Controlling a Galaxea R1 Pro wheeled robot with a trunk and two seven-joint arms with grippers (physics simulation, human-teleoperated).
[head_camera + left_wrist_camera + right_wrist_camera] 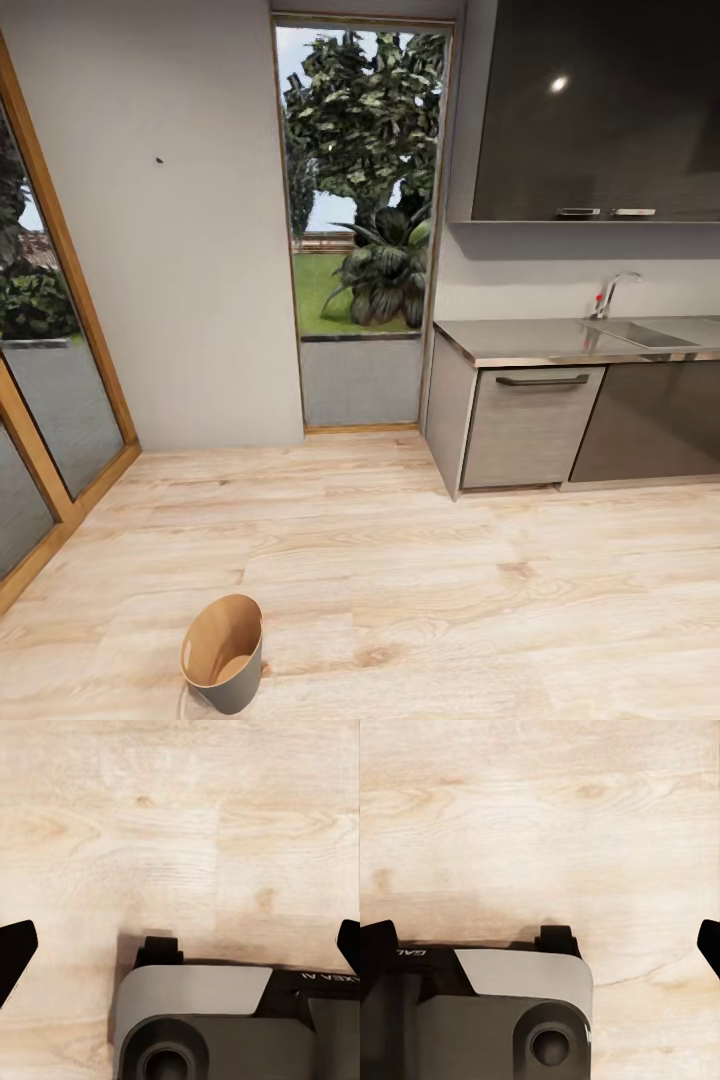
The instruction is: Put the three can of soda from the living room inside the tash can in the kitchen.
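Kitchen, bin in sight, no cans carried.
Dark grey tapered trash can (223, 653), tan-lined, on pale floor, left-forward; left gripper (180, 952) and right gripper (544, 945) spread wide, empty.

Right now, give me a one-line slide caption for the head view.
Kitchen ahead: trash can tilted on pale wood floor, grey counter with sink at right.

The floor (400, 570) is pale wood planks; the tash can (222, 654) stands on it near the front, tipped a little, open top showing its tan inside; the grey cabinets (525, 425) stand on the floor at the right.
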